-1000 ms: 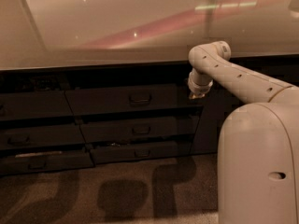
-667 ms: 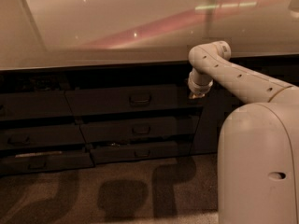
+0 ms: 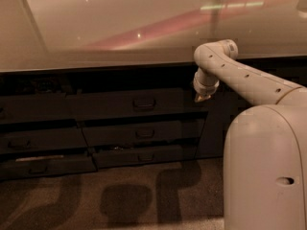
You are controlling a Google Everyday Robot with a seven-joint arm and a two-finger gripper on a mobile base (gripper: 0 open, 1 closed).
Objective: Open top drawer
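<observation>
Camera view: gripper (image 3: 201,97) hangs where it was a second ago, at the right end of the wide dark grey top drawer (image 3: 110,107), right of its small loop handle (image 3: 144,103). Whether it is spread or pressed together cannot be told. The pale glossy countertop (image 3: 120,32) edge overhangs above, and speckled brown floor (image 3: 72,200) lies open nearer.

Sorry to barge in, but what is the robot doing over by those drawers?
The robot's arm is bent down in front of the dark drawers under the pale counter. Its gripper hangs by the right end of the top drawer. The drawer's small loop handle sits well to the gripper's left, untouched, so the opening pull does not appear to have started.
</observation>
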